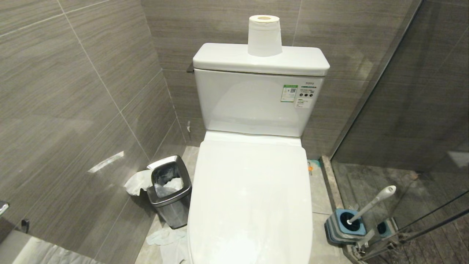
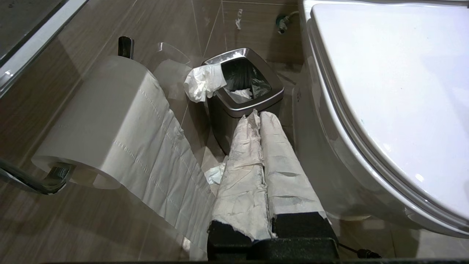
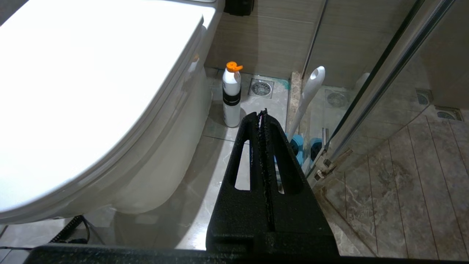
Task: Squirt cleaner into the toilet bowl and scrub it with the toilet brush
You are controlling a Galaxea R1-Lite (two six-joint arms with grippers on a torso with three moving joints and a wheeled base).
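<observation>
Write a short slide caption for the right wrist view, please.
Shut right gripper above floor, between closed toilet, white bottle and toilet brush.

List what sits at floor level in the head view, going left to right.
Crumpled tissue → steel-rimmed waste bin → toilet with its lid shut → blue-and-grey holder with the toilet brush standing in it, handle leaning right → glass shower partition.

Bowl shut off; side gaps narrow
Closed lid [image 1: 253, 190] covers toilet bowl [image 3: 161, 161]. Waste bin [image 1: 170, 190] crowds left gap; white bottle [image 3: 231, 97], toilet brush [image 1: 372, 203], glass partition [image 1: 410, 110] crowd right.
</observation>
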